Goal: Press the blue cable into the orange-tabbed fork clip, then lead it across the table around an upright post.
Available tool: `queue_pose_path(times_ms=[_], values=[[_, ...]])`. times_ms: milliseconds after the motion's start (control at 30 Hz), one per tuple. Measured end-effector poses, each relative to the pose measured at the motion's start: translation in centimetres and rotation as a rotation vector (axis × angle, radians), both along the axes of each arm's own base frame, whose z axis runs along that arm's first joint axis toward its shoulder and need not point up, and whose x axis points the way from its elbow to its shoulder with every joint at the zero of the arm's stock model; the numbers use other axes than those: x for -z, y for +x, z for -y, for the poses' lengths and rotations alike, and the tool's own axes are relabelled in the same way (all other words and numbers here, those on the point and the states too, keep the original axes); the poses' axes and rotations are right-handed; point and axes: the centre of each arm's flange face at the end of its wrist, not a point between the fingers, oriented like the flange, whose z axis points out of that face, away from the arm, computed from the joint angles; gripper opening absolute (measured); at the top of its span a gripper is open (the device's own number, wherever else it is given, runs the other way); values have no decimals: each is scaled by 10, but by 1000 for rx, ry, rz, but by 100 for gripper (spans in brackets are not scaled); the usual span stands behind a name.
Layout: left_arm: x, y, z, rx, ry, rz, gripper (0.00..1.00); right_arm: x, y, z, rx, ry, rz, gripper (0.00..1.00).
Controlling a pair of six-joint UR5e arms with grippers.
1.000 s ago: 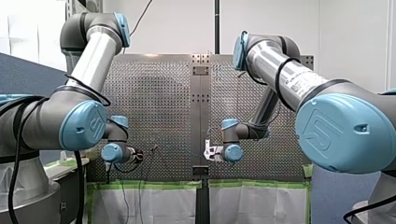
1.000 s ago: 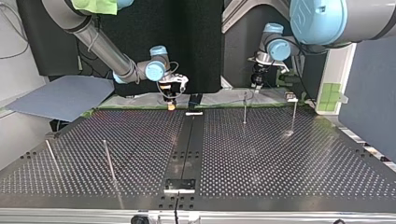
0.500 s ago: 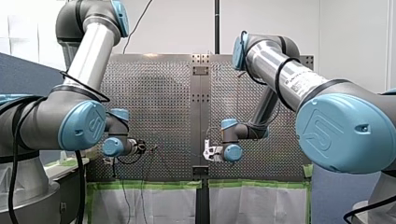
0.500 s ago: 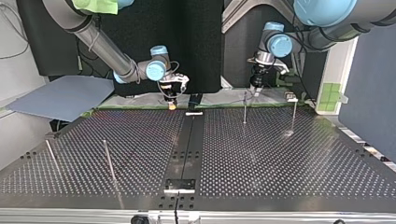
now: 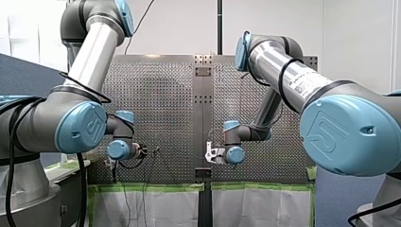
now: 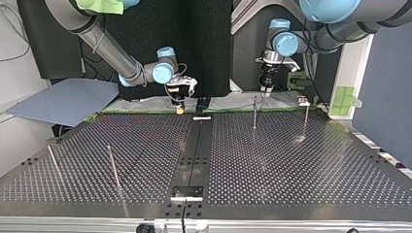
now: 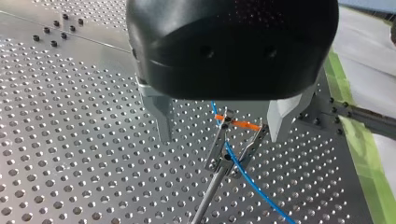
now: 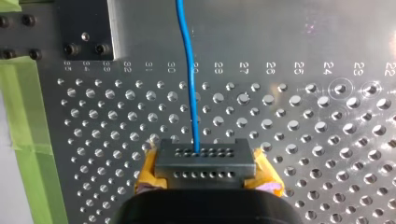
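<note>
Under my left gripper (image 7: pixel 222 122), the orange-tabbed fork clip (image 7: pixel 229 140) stands on a thin stem. The blue cable (image 7: pixel 254 184) runs between its prongs. The metal fingers (image 7: pixel 161 116) are open, one on each side above the clip, touching nothing. In the right wrist view, my right gripper (image 8: pixel 201 157), with yellow pads, is shut on a grey block that holds the blue cable (image 8: pixel 188 70), which leads straight ahead over the perforated plate. In the top view my right gripper (image 6: pixel 179 103) hangs low at the table's far edge, and my left gripper (image 6: pixel 266 86) is behind a thin post (image 6: pixel 254 112).
Upright posts stand on the perforated table (image 6: pixel 272 165): two (image 6: pixel 305 119) at the top view's right, two (image 6: pixel 112 166) (image 6: pixel 52 159) at its left. A centre seam with a black bracket (image 6: pixel 187 191) divides the table. Green tape (image 8: pixel 28 121) lines the edge.
My left gripper has risen a little and shifted towards the top view's left, staying open. My right arm and the cable it holds have not moved.
</note>
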Motion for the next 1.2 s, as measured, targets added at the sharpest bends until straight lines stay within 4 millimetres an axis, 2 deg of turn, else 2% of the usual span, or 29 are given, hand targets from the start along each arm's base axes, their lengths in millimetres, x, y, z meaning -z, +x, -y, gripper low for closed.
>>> queue_pose_path(times_ms=[233, 533, 1200], values=[[8, 5, 1, -34, 3, 2, 100, 0, 0, 0, 0, 0, 0, 0], [33, 6, 10, -8, 18, -28, 100, 0, 0, 0, -1, 1, 1, 0], [33, 3, 24, 1, 132, 4, 100, 1, 0, 0, 1, -1, 3, 0]])
